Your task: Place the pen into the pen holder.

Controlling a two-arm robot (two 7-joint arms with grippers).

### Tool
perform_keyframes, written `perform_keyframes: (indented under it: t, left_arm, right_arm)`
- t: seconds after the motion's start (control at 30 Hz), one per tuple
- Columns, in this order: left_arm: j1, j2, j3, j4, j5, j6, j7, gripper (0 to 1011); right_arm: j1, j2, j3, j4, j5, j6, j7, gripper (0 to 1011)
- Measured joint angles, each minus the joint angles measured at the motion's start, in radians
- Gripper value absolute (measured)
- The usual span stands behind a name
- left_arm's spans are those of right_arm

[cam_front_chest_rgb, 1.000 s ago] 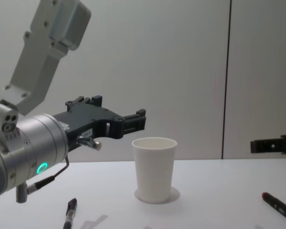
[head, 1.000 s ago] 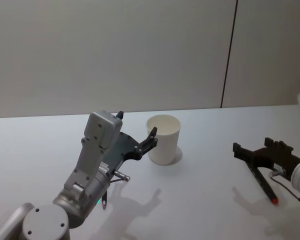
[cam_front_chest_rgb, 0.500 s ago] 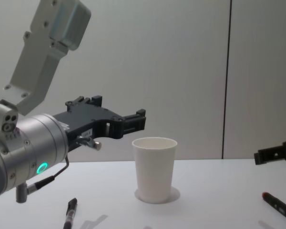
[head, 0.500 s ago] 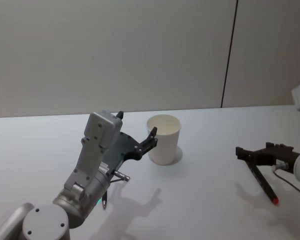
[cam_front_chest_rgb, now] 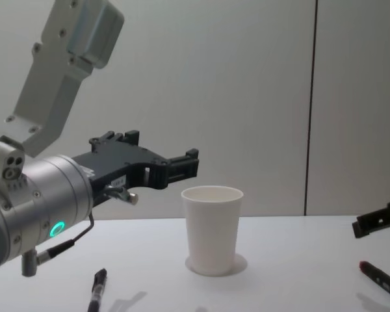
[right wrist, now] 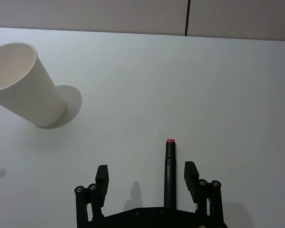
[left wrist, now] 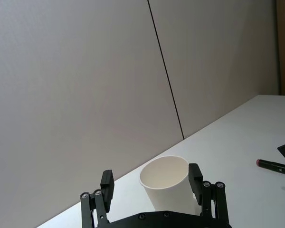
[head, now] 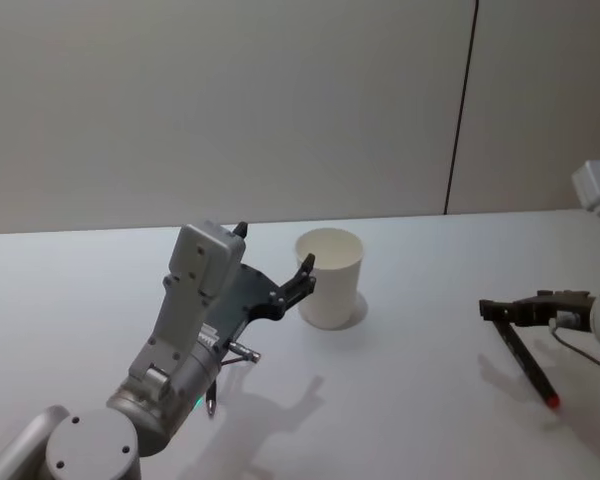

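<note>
Presently counted: two pens, one container, two grippers.
Container: one pen holder (head: 329,290) (cam_front_chest_rgb: 212,227) (right wrist: 26,88), a plain white paper cup with a rolled rim, tapering downward. It stands upright, mouth up, on the white table (head: 400,430).
Container contents: the stretch of inner wall seen from the head and right wrist views is bare white. Both pens lie on the table outside it.
Pen one: red-tipped pen (head: 528,362) (right wrist: 169,173) (cam_front_chest_rgb: 381,279), a slim black barrel with red ends. It lies flat on the robot's right side of the table, well apart from the pen holder, one red end nearer the robot's body, the other nearer the wall.
Pen two: black pen (cam_front_chest_rgb: 96,292), a dark barrel lying flat on the left side of the table beneath the left arm, near the pen holder but apart from it.
Left gripper (head: 274,248) (left wrist: 151,176): raised off the table just beside the pen holder, on its left, with the fingertips a little above rim level in the chest view. The fingers are spread wide and hold nothing.
Right gripper (right wrist: 146,172) (head: 495,310): low over the far end of the red-tipped pen. The fingers are spread wide, and the barrel lies between them, closer to one finger and unclamped. Whether any finger touches the barrel cannot be told.
Backdrop: one grey panelled wall (head: 230,110) with a single dark vertical seam.
</note>
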Motion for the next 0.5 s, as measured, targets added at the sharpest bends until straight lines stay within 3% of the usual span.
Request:
perform_keyframes:
  t: [0.5]
  left_arm:
    - [0.000,0.000,0.000,0.000,0.000,0.000,0.000,1000]
  right_arm:
    - [0.109,-0.018,-0.019,0.158,-0.064,0.060,0.070,1002]
